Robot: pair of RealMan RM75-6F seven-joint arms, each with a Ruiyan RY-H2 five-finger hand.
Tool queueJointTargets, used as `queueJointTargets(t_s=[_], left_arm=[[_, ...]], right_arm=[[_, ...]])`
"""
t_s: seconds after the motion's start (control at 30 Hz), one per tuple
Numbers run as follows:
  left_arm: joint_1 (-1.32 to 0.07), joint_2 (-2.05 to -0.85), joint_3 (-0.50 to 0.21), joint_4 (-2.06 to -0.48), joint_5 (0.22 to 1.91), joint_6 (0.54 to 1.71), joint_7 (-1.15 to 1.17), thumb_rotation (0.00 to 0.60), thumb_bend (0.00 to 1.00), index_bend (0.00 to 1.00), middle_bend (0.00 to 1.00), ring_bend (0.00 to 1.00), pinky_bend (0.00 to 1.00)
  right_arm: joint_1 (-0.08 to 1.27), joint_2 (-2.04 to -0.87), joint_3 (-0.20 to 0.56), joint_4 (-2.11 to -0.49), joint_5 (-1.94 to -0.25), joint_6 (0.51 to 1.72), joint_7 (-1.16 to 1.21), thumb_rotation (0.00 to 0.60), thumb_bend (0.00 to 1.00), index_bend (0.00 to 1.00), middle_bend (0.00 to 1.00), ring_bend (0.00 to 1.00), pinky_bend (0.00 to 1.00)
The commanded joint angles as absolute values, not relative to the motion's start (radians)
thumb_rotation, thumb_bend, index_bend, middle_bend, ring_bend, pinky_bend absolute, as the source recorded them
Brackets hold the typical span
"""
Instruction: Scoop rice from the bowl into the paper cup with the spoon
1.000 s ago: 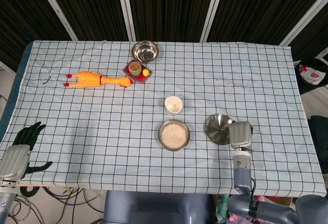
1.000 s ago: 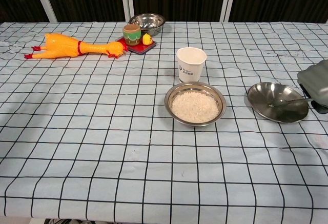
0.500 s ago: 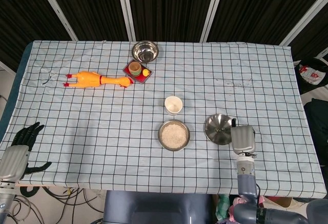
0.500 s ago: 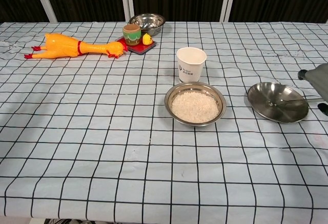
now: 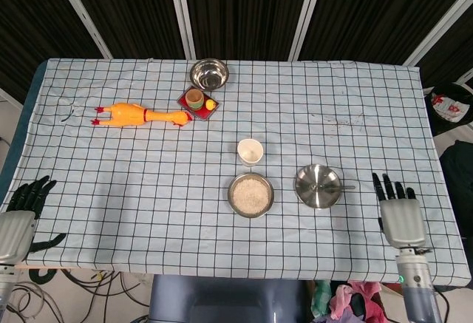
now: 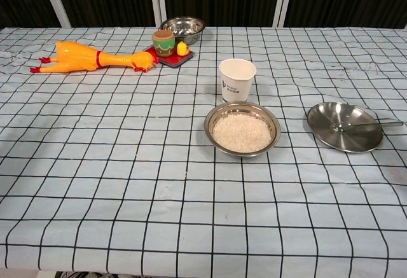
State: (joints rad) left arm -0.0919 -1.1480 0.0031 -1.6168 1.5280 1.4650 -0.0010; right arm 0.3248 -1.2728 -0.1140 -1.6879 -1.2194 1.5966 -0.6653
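Your right hand point(image 5: 400, 212) has withdrawn from the steel plate point(image 5: 318, 186) and is empty, fingers spread. Left hand point(image 5: 21, 216): likewise empty. The spoon point(image 6: 364, 124) lies on that plate, right of the rice bowl point(image 5: 250, 195) and paper cup point(image 5: 250, 151).

The only print I can find is a small dark mark on the side of the paper cup point(image 6: 237, 79), at 12 o'clock from my bowl of rice point(image 6: 242, 129). It is too small and blurred for me to read. Nothing else in either view carries legible text.
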Motion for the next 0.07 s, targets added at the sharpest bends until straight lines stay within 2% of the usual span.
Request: queueJointTargets(t_s=[0.03, 0.07], left_arm=[[-0.088, -1.154, -0.006, -1.604, 1.52, 1.478, 0.027, 0.6, 0.0, 0.0, 0.0, 0.0, 0.0], [-0.087, -1.156, -0.009, -1.602, 1.517, 1.481, 0.034, 0.6, 0.0, 0.0, 0.0, 0.0, 0.0]], right_arm=[[0.21, -1.122, -0.204, -1.694, -1.372, 1.651, -0.367, 0.6, 0.08, 0.0, 0.0, 0.0, 0.21], [0.198, -1.111, -0.208, -1.686, -1.396, 1.66, -0.322, 0.6, 0.08, 0.0, 0.0, 0.0, 0.21]])
